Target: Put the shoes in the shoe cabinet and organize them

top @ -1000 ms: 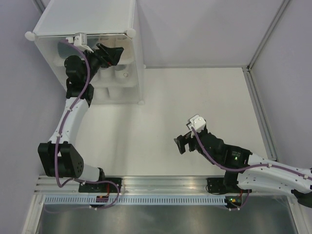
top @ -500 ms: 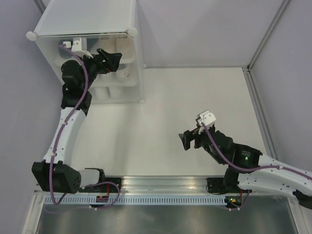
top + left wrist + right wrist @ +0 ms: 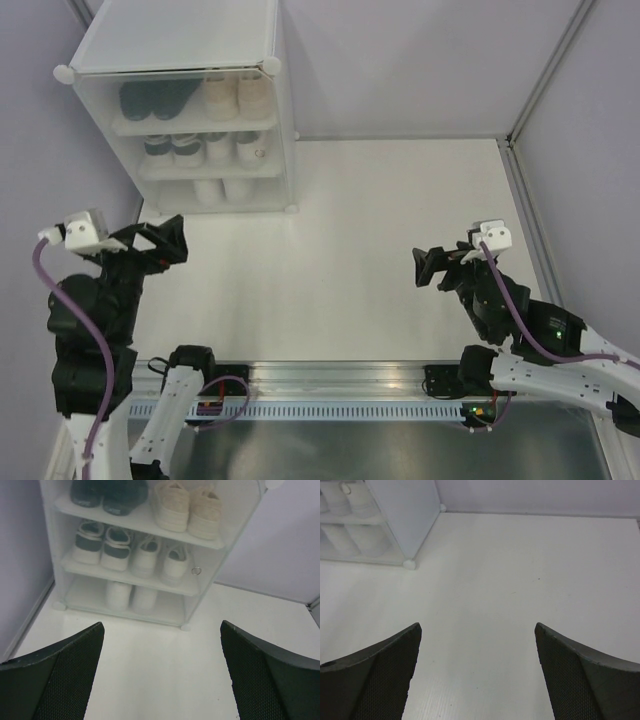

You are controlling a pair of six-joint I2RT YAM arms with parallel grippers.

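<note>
Nearest you, both hands are empty. Your left hand is held high over the left of the tabletop with its jaws spread wide, facing the front of the cabinet; your right hand sits well over to the right, jaws equally wide, nothing between them. Across the bare surface between them no shoe lies loose in any view (the right wrist camera sees only white tabletop and the cabinet's near foot).

Further back, the shoe cabinet stands in the far left corner, and all the shoes you can see are inside it. On the bottom tier a white pair sits left of centre with room beside it. On the middle tier a black-and-white pair is beside another white pair, touching or nearly so. On the top tier the all-black pair is on the left and the beige pair on the right, heels outward.

So you look to be at the closing step: placing seems done, pairs grouped. What remains is a check of alignment; the middle-tier white pair looks slightly splayed. If you tidy it, bring the left hand in level with that shelf and nudge gently, keeping clear of the shelf edge and the small ring on the clear front door
</note>
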